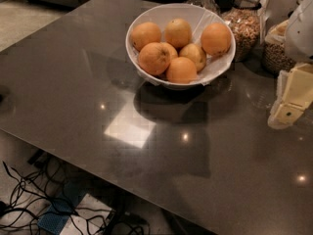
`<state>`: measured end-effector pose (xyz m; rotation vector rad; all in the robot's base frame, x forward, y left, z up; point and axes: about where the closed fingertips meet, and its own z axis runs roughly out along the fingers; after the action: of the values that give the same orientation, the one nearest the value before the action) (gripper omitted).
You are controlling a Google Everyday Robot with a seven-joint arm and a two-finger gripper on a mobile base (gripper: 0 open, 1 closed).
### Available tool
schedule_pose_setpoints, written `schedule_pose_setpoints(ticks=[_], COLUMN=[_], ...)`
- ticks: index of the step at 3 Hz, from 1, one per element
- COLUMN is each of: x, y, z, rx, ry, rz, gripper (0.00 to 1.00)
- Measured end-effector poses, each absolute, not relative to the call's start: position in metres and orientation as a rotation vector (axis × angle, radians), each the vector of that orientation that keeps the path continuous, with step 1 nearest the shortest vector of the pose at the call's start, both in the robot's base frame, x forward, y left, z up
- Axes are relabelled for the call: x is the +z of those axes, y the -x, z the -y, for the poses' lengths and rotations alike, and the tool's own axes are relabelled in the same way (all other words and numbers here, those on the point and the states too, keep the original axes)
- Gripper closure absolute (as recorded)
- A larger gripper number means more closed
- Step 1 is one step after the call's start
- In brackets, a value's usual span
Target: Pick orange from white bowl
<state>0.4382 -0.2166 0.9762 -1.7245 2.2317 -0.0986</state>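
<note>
The white bowl (146,21) stands at the back middle of the dark table and holds several oranges. The orange (215,38), smooth and deep orange, lies against the bowl's right rim. A paler yellowish orange (194,55) and a slightly smaller orange (154,58) lie beside it, and others lie around them. My gripper (287,106), cream coloured, hangs at the right edge of the view, above the table. It is to the right of the bowl and nearer to me, apart from it and empty.
Glass jars of grains (243,26) stand close behind and to the right of the bowl, another jar (276,53) under my arm. The dark table (73,82) stretches left and forward. Cables and a box (58,214) lie on the floor below its front edge.
</note>
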Motion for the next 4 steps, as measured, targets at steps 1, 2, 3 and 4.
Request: schedule_pose_setpoints(ticks=[1,2,3,4], x=[0.976,0.978,0.979,0.980], y=[-0.438,-0.446,-0.476,-0.513], z=[0.217,0.218,0.221,0.218], rx=[-0.099,-0.122,-0.142,-0.138], ry=[1.725,1.733,1.740,1.750], rz=[-2.232,-2.206,-2.126,-2.027], gripper=[0.00,0.00,0.00,0.00])
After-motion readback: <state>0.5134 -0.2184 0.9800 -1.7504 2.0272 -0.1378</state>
